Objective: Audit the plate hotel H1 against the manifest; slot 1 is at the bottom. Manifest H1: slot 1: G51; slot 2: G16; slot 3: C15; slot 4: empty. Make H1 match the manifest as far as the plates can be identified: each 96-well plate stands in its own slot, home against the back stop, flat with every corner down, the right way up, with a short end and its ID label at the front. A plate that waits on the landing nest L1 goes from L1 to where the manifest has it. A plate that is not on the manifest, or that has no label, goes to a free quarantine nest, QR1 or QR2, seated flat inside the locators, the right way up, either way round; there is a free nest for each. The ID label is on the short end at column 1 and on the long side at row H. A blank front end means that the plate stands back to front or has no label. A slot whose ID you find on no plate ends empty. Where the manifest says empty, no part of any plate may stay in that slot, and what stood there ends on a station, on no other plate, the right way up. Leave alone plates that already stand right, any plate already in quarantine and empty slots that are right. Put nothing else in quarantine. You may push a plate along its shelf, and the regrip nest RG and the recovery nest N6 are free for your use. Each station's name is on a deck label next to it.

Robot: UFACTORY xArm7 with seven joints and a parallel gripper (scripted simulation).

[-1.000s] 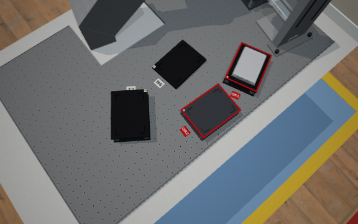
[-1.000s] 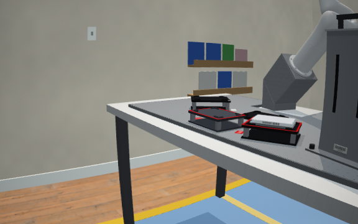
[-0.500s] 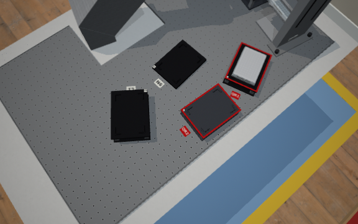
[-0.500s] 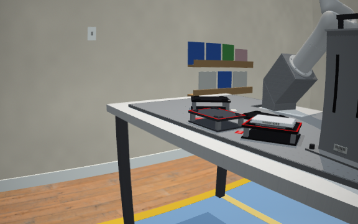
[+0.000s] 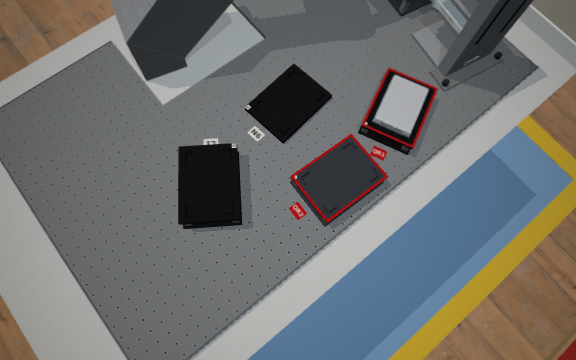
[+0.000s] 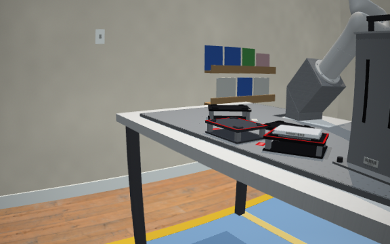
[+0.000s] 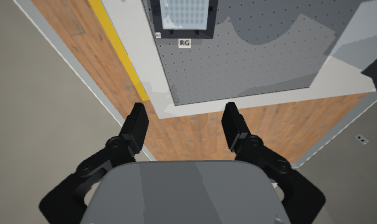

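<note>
Overhead, the hand (image 7: 185,124) hangs wide open, with nothing between its fingers.

Lab — perforated breadboard deck (image 5: 93,210), labelled plate nests (image 5: 340,177)

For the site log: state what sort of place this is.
Probably a lab automation bench: a perforated deck carries labelled plate nests, with a white well plate in red-framed nest QR1, a slotted grey plate hotel tower and a robot arm.
</note>
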